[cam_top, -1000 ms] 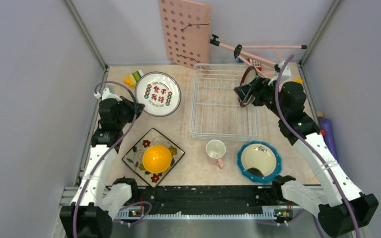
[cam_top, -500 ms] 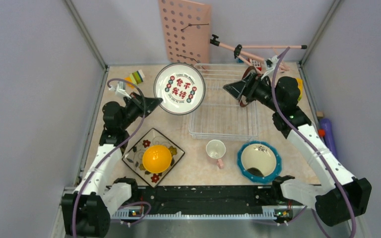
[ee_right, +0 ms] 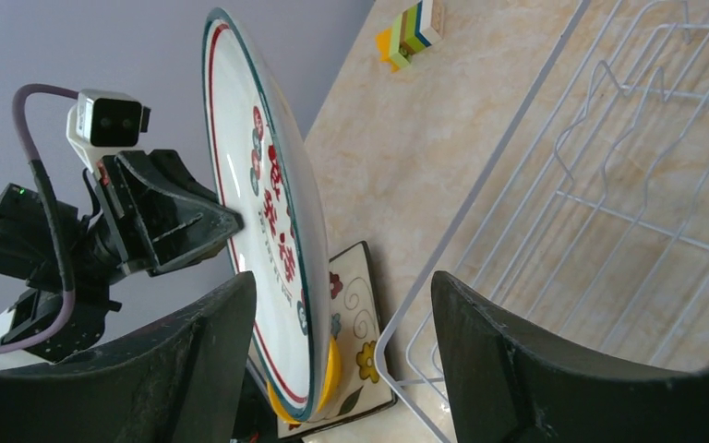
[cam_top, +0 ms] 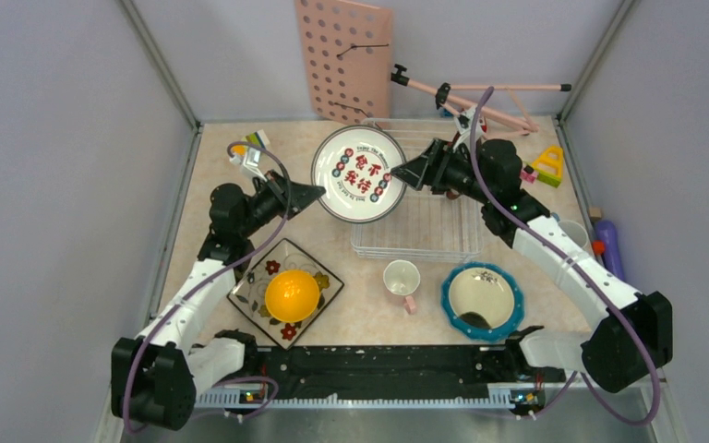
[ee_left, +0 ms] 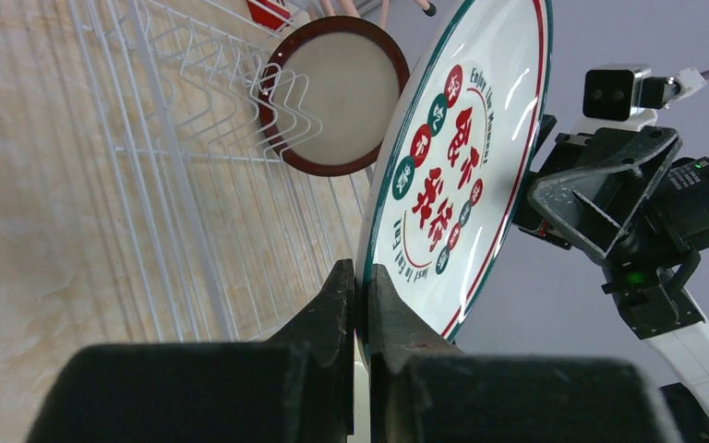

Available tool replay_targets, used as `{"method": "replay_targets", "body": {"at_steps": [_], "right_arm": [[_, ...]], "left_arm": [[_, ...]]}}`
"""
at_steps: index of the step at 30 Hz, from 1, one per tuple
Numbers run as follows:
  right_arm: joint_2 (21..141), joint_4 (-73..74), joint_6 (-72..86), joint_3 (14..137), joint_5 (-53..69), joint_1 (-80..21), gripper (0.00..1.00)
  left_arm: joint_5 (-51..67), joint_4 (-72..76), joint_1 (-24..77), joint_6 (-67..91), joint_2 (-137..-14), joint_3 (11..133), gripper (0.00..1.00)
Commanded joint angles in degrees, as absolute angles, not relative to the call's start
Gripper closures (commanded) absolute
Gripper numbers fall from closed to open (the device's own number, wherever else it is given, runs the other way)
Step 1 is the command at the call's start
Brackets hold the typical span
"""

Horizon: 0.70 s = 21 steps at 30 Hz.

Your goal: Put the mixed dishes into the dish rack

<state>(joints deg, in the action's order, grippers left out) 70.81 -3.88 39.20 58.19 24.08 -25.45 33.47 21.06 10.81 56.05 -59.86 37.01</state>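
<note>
My left gripper (cam_top: 318, 193) is shut on the rim of a white round plate with red characters (cam_top: 362, 173) and holds it tilted above the left edge of the white wire dish rack (cam_top: 415, 231). In the left wrist view the fingers (ee_left: 362, 277) pinch its rim (ee_left: 462, 166). My right gripper (cam_top: 399, 174) is open, its jaws either side of the plate's opposite rim (ee_right: 272, 231) without touching. A brown-rimmed plate (ee_left: 337, 92) stands in the rack's prongs. The yellow-orange bowl (cam_top: 292, 294) sits on the square floral plate (cam_top: 321, 278). The pink cup (cam_top: 402, 278) and teal dish (cam_top: 447, 301) lie near the front.
A pink pegboard (cam_top: 343, 60) and a pink stand (cam_top: 480, 97) are at the back. Toy blocks (cam_top: 255, 142) lie back left, a yellow triangle toy (cam_top: 546, 164) back right. A small pale cup (cam_top: 572, 231) and a purple object (cam_top: 610, 245) lie by the right wall.
My left gripper lifted the white plate off the table and carried it right to the rack. My right gripper moved left to the white plate.
</note>
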Motion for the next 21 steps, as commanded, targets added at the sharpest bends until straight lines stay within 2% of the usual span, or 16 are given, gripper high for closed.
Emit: {"method": "replay_targets", "body": {"at_steps": [1, 4, 7, 8, 10, 13, 14, 18, 21], "right_arm": [[71.20, -5.93, 38.65, 61.80, 21.96, -26.46, 0.34], [72.13, -3.46, 38.05, 63.12, 20.06, -27.29, 0.42], [72.72, -2.52, 37.83, 63.75, 19.48, -27.67, 0.59], [72.77, -2.42, 37.83, 63.78, 19.39, -27.68, 0.69], [72.57, -2.15, 37.61, 63.88, 19.06, -27.77, 1.00], [71.82, -0.83, 36.82, 64.20, 17.22, -27.77, 1.00], [71.42, -0.42, 36.37, 64.24, 16.61, -27.77, 1.00], [69.57, 2.09, 34.21, 64.48, 12.71, -27.77, 1.00], [68.02, 4.12, 31.34, 64.97, 9.09, -27.77, 1.00]], "left_arm": [[33.92, 27.80, 11.92, 56.56, -60.31, 40.99, 1.00], [34.22, 27.58, 12.21, 56.30, -61.04, 41.66, 1.00], [34.80, 27.12, 12.53, 55.92, -61.90, 42.50, 1.00], [34.93, 27.09, 12.67, 55.82, -62.14, 42.70, 1.00], [35.18, 27.11, 12.95, 55.58, -62.54, 42.75, 1.00], [37.14, 28.05, 13.18, 55.09, -63.24, 42.62, 1.00], [37.88, 28.15, 13.21, 54.78, -63.52, 42.69, 0.97], [40.87, 26.62, 13.23, 51.99, -64.37, 43.61, 0.79], [40.56, 20.52, 13.28, 47.68, -64.07, 44.97, 0.60]]}}
